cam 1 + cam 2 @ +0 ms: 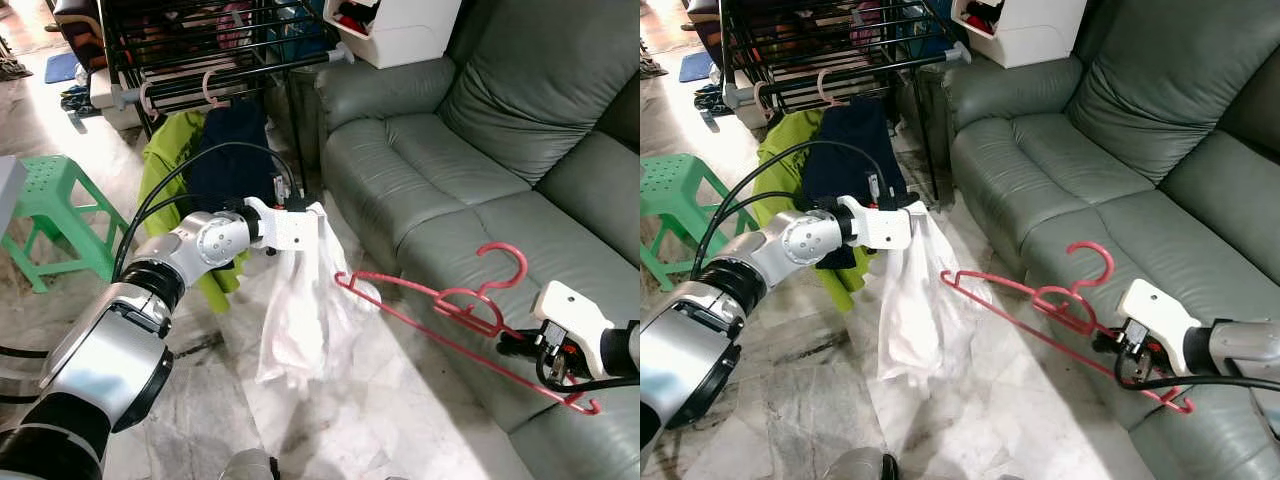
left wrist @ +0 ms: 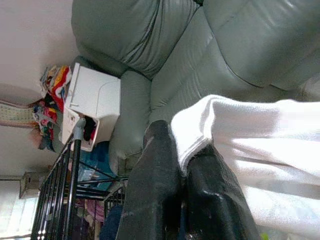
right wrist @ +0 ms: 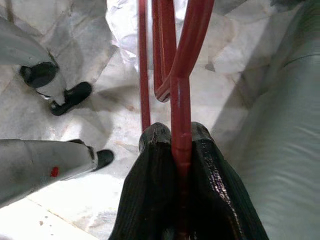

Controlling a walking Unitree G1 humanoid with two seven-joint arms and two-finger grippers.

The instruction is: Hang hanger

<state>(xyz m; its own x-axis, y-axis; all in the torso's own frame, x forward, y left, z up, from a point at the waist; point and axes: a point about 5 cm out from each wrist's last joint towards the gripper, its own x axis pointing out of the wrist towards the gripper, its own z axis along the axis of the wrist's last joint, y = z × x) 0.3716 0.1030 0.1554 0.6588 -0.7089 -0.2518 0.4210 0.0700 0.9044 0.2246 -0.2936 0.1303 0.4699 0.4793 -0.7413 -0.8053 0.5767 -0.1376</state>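
A: Starting from the sofa [image 1: 470,180] as the marker, what lies farthest to its left?

B: A green plastic stool [image 1: 50,205] with a perforated seat, standing on the glossy marbled floor [image 1: 390,400]. Nearer the sofa is a black metal drying rack [image 1: 200,50] of thin bars, with a lime-green garment [image 1: 165,160] and a dark navy one [image 1: 235,150] hanging from it on pale hangers.

A: And the left claw [image 2: 182,165]?

B: It is just off the sofa's front edge, its black fingers clenched on the top hem of a thin white cloth [image 1: 300,320]. The cloth hangs limp and crumpled towards the floor.

A: Where is the hanger [image 1: 455,305]?

B: In front of the sofa's seat cushions, held in the air and tilted. It is red, smooth plastic, slim, with a curled hook pointing up and towards the sofa back. Its far tip sits close beside the white cloth; I cannot tell whether they touch.

A: The right claw [image 3: 175,145]?

B: Over the sofa's front edge, grasping the hanger's bar between its ribbed black fingers.

A: The sofa itself?

B: Grey-green leather, padded and creased. A white plastic bin [image 1: 400,30] rests above its armrest.
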